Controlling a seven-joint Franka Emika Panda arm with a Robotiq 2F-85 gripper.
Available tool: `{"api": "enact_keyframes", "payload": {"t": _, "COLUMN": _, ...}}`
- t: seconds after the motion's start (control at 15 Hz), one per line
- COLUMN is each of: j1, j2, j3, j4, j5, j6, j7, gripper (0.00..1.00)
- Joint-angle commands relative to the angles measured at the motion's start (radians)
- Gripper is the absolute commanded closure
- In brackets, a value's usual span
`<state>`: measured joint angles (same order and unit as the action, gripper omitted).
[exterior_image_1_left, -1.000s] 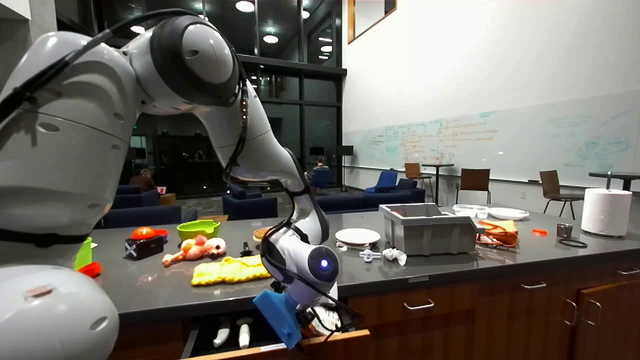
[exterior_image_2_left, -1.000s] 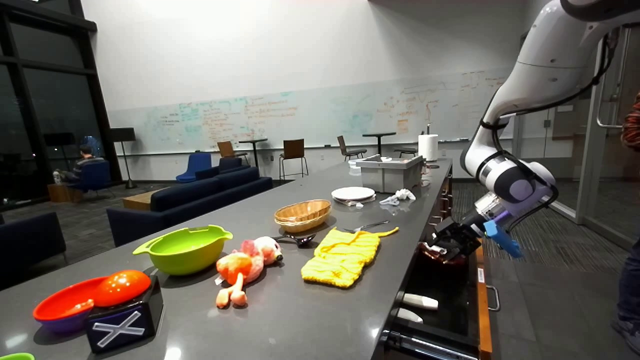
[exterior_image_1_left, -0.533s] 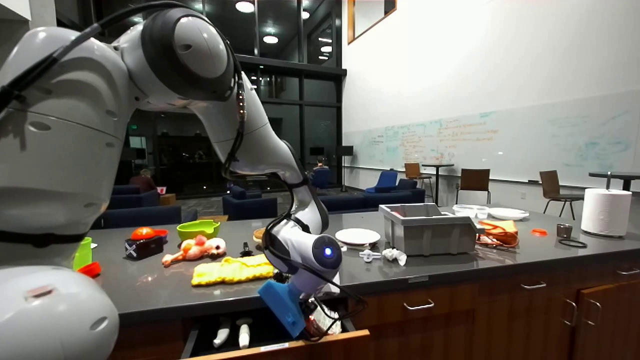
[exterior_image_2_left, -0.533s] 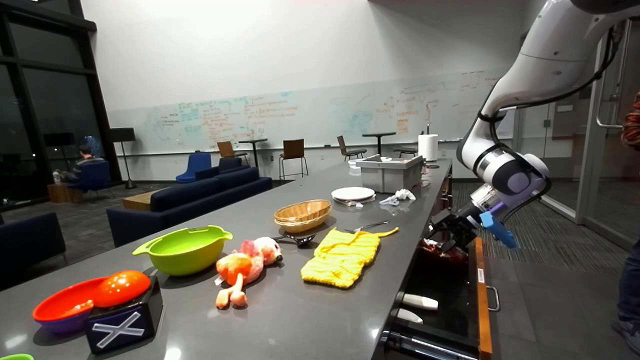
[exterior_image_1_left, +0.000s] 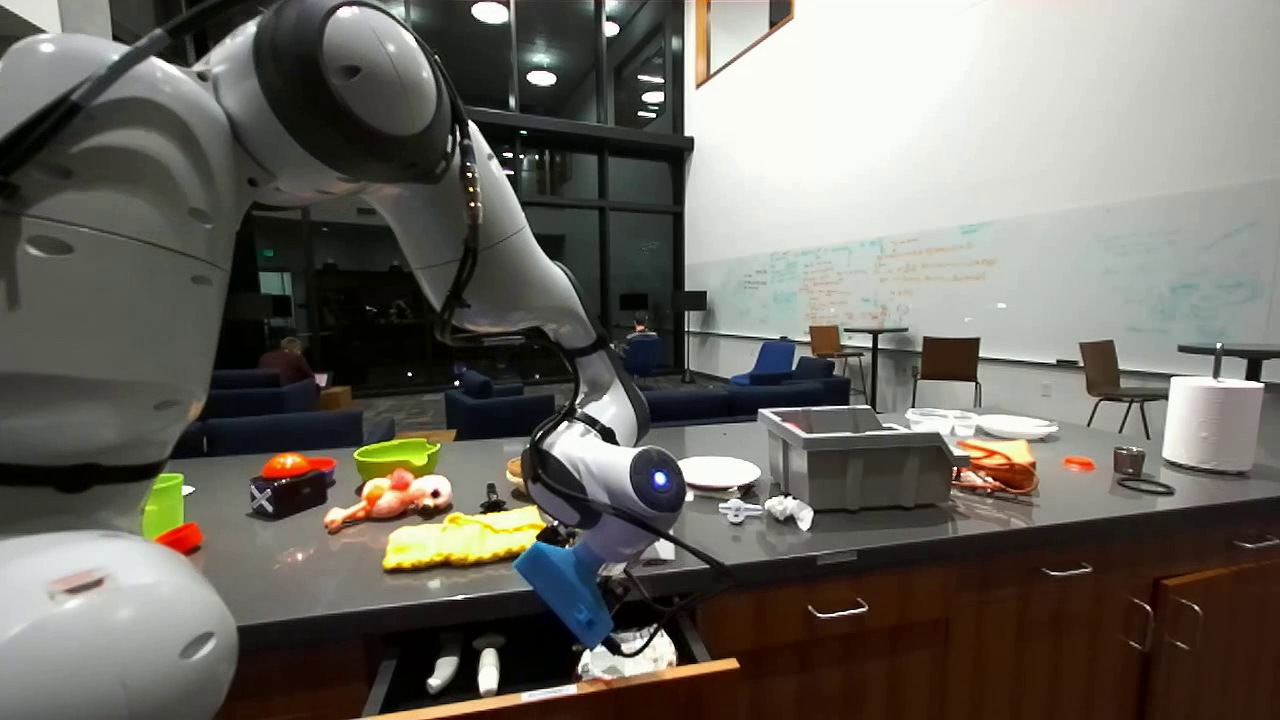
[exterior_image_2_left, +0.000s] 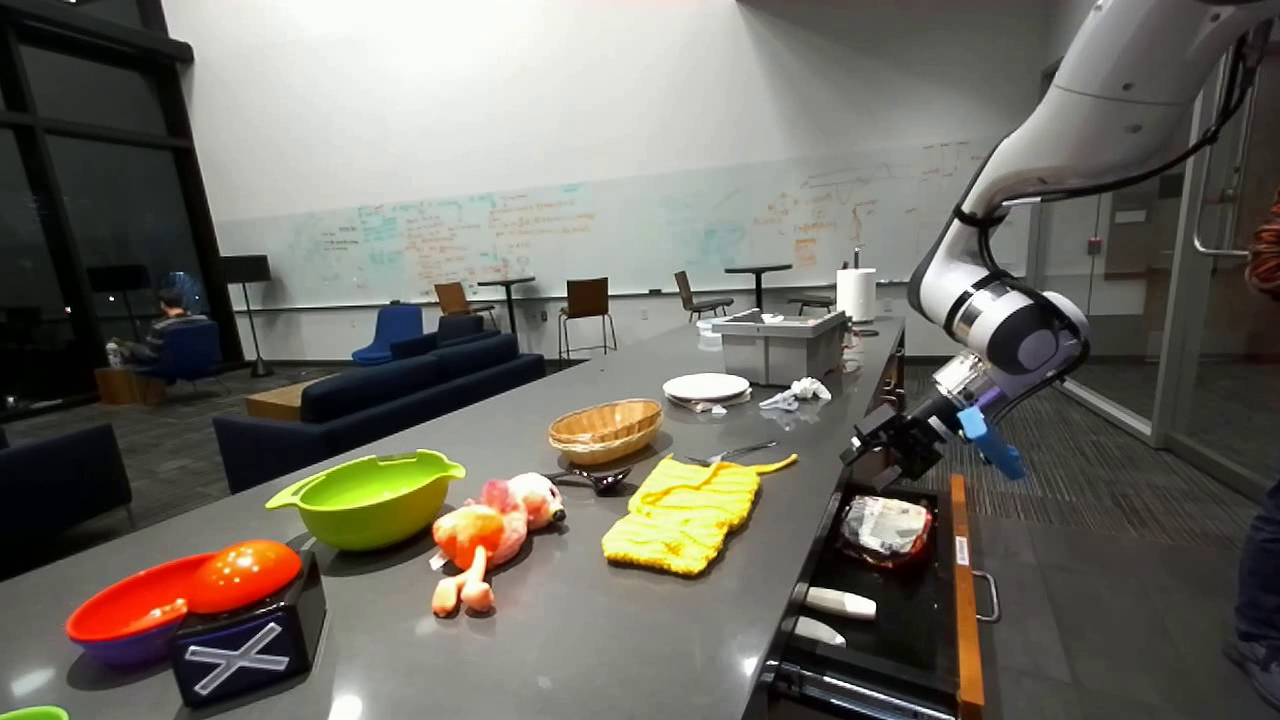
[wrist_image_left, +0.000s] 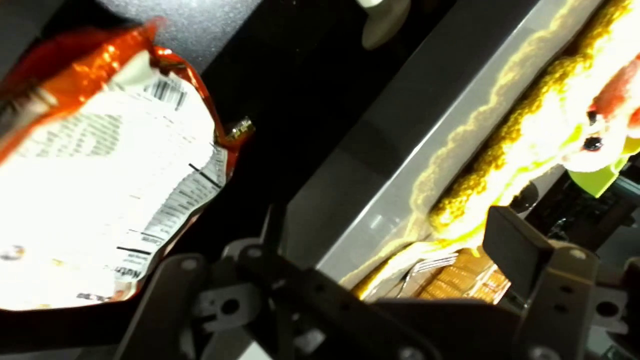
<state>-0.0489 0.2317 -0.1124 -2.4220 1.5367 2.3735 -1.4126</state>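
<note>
My gripper (exterior_image_2_left: 868, 462) stands open above the drawer, its fingers well apart with nothing between them. Below it, a red and white printed package (exterior_image_2_left: 885, 528) lies in the pulled-out drawer (exterior_image_2_left: 965, 600), apart from the gripper. That package (wrist_image_left: 105, 200) fills the left of the wrist view, label side up. In the wrist view the right finger (wrist_image_left: 515, 245) shows a flat dark pad; beyond the gap are the counter edge and a yellow knitted cloth (wrist_image_left: 500, 155). Two white-handled items (exterior_image_2_left: 840, 603) lie nearer the front of the same drawer.
On the grey counter (exterior_image_2_left: 560, 640) are a wicker basket (exterior_image_2_left: 605, 432), a fork (exterior_image_2_left: 735, 452), a black ladle (exterior_image_2_left: 600, 480), a pink plush toy (exterior_image_2_left: 500, 530), a green bowl (exterior_image_2_left: 375, 500), a white plate (exterior_image_2_left: 706, 388) and a grey bin (exterior_image_2_left: 783, 348). The counter edge runs beside the drawer.
The gripper has risen out of the drawer, away from the package. The package, partly hidden before, now shows plainly and sits slightly lower in the drawer. The fingers have stayed open.
</note>
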Motion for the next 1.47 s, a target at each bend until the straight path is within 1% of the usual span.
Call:
{"api": "enact_keyframes", "payload": {"t": 0.0, "j1": -0.006, "j2": -0.097, "j3": 0.009, "j4": -0.074, "j5": -0.023, "j6": -0.036, "j7": -0.033, "gripper": 0.00}}
{"api": "enact_keyframes", "payload": {"t": 0.13, "j1": -0.008, "j2": -0.133, "j3": 0.009, "j4": -0.097, "j5": -0.009, "j6": -0.038, "j7": -0.061, "gripper": 0.00}}
{"api": "enact_keyframes", "payload": {"t": 0.33, "j1": -0.022, "j2": -0.164, "j3": 0.001, "j4": -0.101, "j5": 0.020, "j6": -0.045, "j7": -0.086, "gripper": 0.00}}
{"api": "enact_keyframes", "payload": {"t": 0.73, "j1": -0.051, "j2": -0.213, "j3": -0.017, "j4": -0.093, "j5": 0.139, "j6": -0.037, "j7": -0.177, "gripper": 0.00}}
{"api": "enact_keyframes", "payload": {"t": 0.93, "j1": -0.061, "j2": -0.228, "j3": -0.020, "j4": -0.099, "j5": 0.175, "j6": -0.031, "j7": -0.221, "gripper": 0.00}}
{"api": "enact_keyframes", "payload": {"t": 1.4, "j1": -0.069, "j2": -0.232, "j3": -0.021, "j4": -0.106, "j5": 0.198, "j6": -0.063, "j7": -0.284, "gripper": 0.00}}
